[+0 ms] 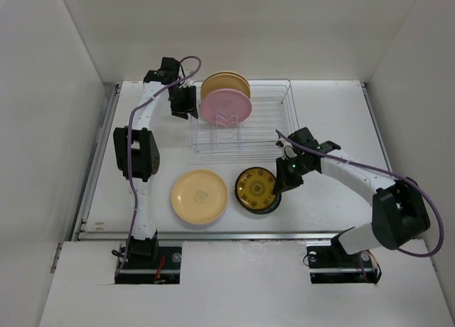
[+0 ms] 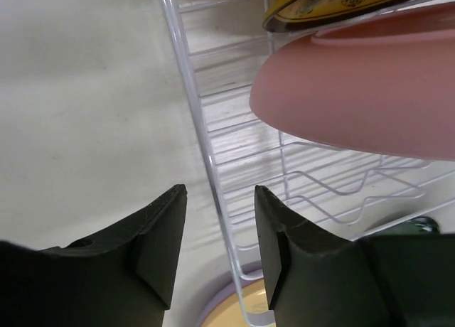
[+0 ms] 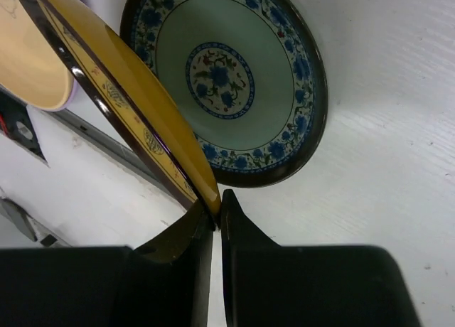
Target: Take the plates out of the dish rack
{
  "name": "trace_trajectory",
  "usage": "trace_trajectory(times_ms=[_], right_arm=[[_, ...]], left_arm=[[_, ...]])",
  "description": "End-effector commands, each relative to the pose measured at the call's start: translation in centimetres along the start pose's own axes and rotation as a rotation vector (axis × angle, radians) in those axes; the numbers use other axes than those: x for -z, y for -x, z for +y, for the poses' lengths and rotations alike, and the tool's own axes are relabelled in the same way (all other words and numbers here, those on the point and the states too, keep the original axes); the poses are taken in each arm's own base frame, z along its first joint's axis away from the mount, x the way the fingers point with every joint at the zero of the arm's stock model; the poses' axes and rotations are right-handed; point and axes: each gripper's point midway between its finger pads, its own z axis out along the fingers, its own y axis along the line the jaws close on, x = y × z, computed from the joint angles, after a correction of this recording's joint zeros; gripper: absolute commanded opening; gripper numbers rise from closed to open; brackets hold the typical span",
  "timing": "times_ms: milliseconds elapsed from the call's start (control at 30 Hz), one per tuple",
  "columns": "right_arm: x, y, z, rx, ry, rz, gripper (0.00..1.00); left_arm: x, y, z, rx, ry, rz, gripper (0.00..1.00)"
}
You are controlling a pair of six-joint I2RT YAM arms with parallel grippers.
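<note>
The wire dish rack (image 1: 270, 128) stands at the back centre. At its left end a pink plate (image 1: 226, 106) stands upright, with yellowish plates (image 1: 224, 82) behind it. My left gripper (image 1: 185, 105) hangs at the rack's left side. In the left wrist view it (image 2: 220, 192) is open, its jaws on either side of the rack's rim wire (image 2: 192, 92) without pinching it, and the pink plate (image 2: 370, 85) is to the upper right. My right gripper (image 3: 218, 195) is shut on the rim of an amber plate (image 3: 135, 92), tilted over a dark-teal plate (image 3: 227, 78) that lies flat on the table.
A yellow plate (image 1: 200, 196) lies on the table in front of the rack, left of the amber plate (image 1: 257, 188); a lavender rim shows under it. White walls close in the table on three sides. A metal rail (image 1: 213, 234) runs along the near edge.
</note>
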Motion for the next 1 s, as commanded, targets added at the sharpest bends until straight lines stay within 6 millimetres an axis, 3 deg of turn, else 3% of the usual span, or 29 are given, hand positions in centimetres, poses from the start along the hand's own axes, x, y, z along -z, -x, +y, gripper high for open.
trace_trajectory(times_ms=[0,33,67,100,167,200,300,433,600,767,800,900,933,967], right_arm=[[0.2,1.5,1.4,-0.03,0.067,-0.051,0.03],[-0.2,1.7,0.9,-0.053,0.062,-0.045,0.07],[-0.5,1.6,0.7,-0.06,0.057,-0.032,0.19],[-0.9,1.7,0.5,-0.063,0.055,-0.027,0.27],[-1.8,1.1,-0.3,-0.088,0.027,0.014,0.4],[-1.6,1.6,-0.3,-0.082,0.019,-0.001,0.58],[-1.4,1.4,-1.3,-0.101,-0.049,0.017,0.73],[0.4,3.1,-1.9,-0.103,-0.154,-0.033,0.75],[5.5,8.6,0.7,-0.069,-0.168,-0.259,0.78],[10.3,13.1,2.0,-0.038,-0.228,-0.445,0.81],[10.8,13.6,2.0,-0.037,-0.243,-0.47,0.81],[12.5,16.2,0.8,-0.06,-0.321,-0.554,0.83],[13.6,17.9,-0.3,-0.086,-0.362,-0.609,0.84],[14.0,18.7,-1.0,-0.099,-0.382,-0.634,0.85]], left_arm=[[4.3,2.1,-0.7,-0.215,0.038,-0.11,0.4],[4.0,2.0,-1.5,-0.275,0.037,-0.117,0.4],[4.4,2.2,-1.5,-0.313,0.037,-0.135,0.43],[5.2,2.6,-2.3,-0.362,0.044,-0.167,0.49],[5.1,2.8,-2.8,-0.468,0.043,-0.194,0.56],[5.4,3.0,-3.4,-0.51,0.048,-0.21,0.58],[5.6,3.3,-4.5,-0.614,0.063,-0.233,0.6],[5.5,4.2,-5.4,-0.669,0.079,-0.271,0.61],[3.8,5.1,-7.5,-0.718,0.072,-0.302,0.61],[2.0,6.2,-8.0,-0.732,0.1,-0.327,0.6],[0.9,5.8,-7.8,-0.734,0.12,-0.305,0.56],[0.5,7.0,-7.3,-0.729,0.162,-0.325,0.46],[0.3,7.1,-7.2,-0.718,0.171,-0.326,0.3],[0.1,7.3,-7.0,-0.716,0.182,-0.326,0.21]])
